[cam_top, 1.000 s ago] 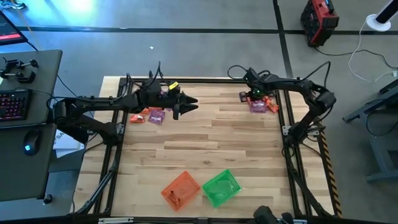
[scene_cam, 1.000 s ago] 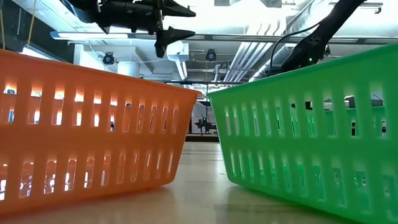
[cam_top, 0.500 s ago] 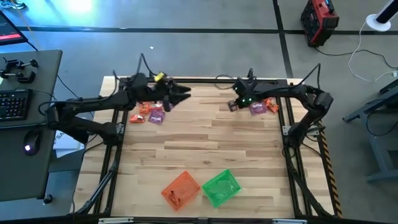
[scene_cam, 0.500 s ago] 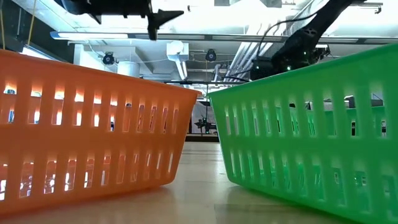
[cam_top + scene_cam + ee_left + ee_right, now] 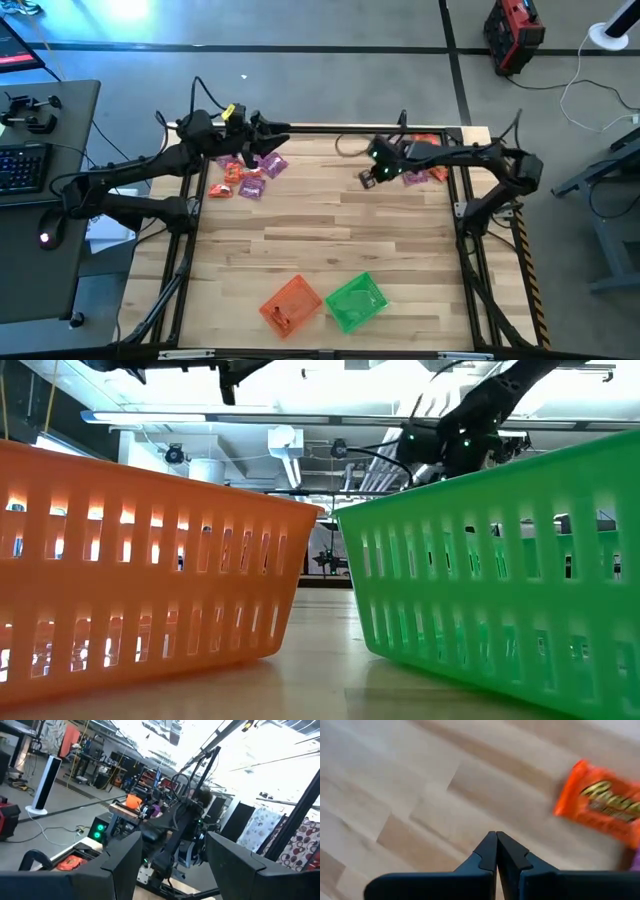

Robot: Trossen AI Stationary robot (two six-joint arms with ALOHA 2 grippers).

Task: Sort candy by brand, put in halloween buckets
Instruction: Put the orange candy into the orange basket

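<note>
Right wrist view: closed right pincer (image 5: 496,851) over table (image 5: 395,785).

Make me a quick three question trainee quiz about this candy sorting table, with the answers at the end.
1. True or false: the right claw is open.
2. Which translucent slotted plastic bucket lies nearer the right arm: A, the orange bucket, or B, the green bucket?
3. Fill in: the left claw hangs over the shiny purple and orange-red candy packets near the table's ____ edge.

Key: 1 false, its fingers meet with nothing between them. 2 B. 3 far.
</note>
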